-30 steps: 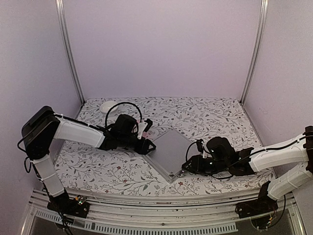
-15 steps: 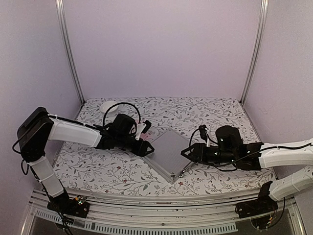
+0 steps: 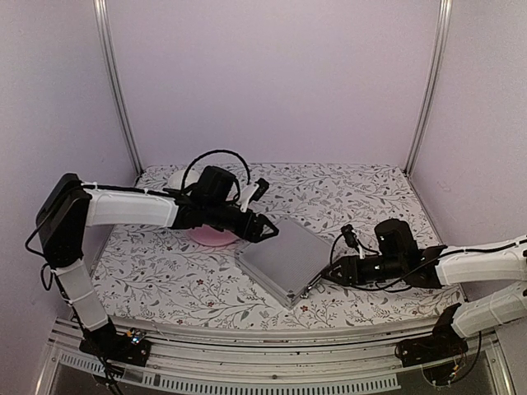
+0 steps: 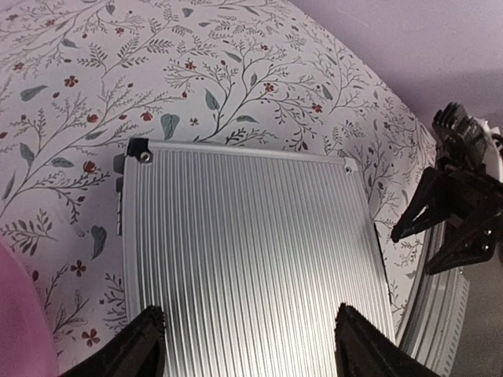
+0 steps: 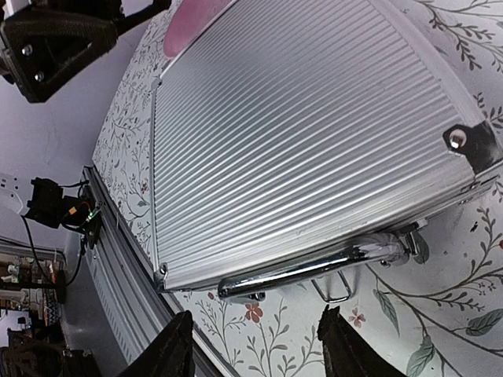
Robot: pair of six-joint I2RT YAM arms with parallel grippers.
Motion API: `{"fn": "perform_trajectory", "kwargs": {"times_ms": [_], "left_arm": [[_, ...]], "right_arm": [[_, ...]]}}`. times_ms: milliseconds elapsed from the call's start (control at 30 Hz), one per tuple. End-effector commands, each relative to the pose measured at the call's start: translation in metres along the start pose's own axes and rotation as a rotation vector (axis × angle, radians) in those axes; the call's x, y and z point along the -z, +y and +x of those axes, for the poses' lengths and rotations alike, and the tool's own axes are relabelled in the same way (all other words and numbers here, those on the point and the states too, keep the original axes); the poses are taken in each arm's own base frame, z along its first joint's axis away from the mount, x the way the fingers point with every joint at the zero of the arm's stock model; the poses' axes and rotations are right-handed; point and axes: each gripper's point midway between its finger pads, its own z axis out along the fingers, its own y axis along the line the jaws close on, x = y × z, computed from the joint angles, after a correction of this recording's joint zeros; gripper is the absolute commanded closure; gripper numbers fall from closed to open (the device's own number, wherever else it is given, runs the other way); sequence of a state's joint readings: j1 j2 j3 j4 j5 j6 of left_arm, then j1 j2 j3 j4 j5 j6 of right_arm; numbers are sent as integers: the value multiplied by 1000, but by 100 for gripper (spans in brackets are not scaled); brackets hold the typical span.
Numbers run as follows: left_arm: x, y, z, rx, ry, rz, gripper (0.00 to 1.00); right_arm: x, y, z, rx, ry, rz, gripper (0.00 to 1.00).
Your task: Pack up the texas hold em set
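Left gripper (image 3: 265, 230): 2 fingers spread, empty, hovering over the far-left edge of the silver case (image 3: 284, 257). Right gripper (image 3: 324, 275): fingers apart, empty, low at the case's near-right side. Floral table (image 3: 370, 197). Case lies shut and flat, mid-table. Pink plate (image 3: 207, 238) just left of it. White bowl (image 3: 178, 177) far left. Chrome handle (image 5: 314, 265) faces the right gripper.
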State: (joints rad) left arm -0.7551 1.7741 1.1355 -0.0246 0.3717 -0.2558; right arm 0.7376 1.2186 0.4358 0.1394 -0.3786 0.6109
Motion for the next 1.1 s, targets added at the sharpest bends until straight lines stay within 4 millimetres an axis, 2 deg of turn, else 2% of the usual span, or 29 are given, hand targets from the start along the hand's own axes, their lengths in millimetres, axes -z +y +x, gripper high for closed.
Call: {"fn": "perform_trajectory", "kwargs": {"times_ms": [0, 133, 200, 233, 433, 600, 733, 933, 1067], "left_arm": [[-21, 10, 4, 3, 62, 23, 24], [-35, 22, 2, 34, 76, 21, 22], [-36, 25, -3, 32, 66, 18, 21], [-46, 34, 8, 42, 92, 2, 21], [-53, 46, 11, 56, 98, -2, 20], [-57, 47, 13, 60, 102, 20, 20], [-59, 46, 16, 65, 112, 38, 21], [-56, 47, 19, 62, 111, 29, 21], [-55, 46, 20, 67, 112, 31, 21]], "right_arm": [[-5, -1, 16, 49, 39, -69, 44], [-13, -12, 21, 28, 36, -53, 38], [-17, -19, 21, 36, 30, -29, 36], [-19, -22, 20, 40, 24, -16, 36], [-31, -34, 15, 69, 21, -1, 34], [-43, -37, 19, 97, 54, -17, 34], [-47, -25, 27, 98, 103, -107, 33], [-41, -22, 35, 72, 117, -128, 40], [-44, -23, 35, 29, 118, -131, 52]]}}
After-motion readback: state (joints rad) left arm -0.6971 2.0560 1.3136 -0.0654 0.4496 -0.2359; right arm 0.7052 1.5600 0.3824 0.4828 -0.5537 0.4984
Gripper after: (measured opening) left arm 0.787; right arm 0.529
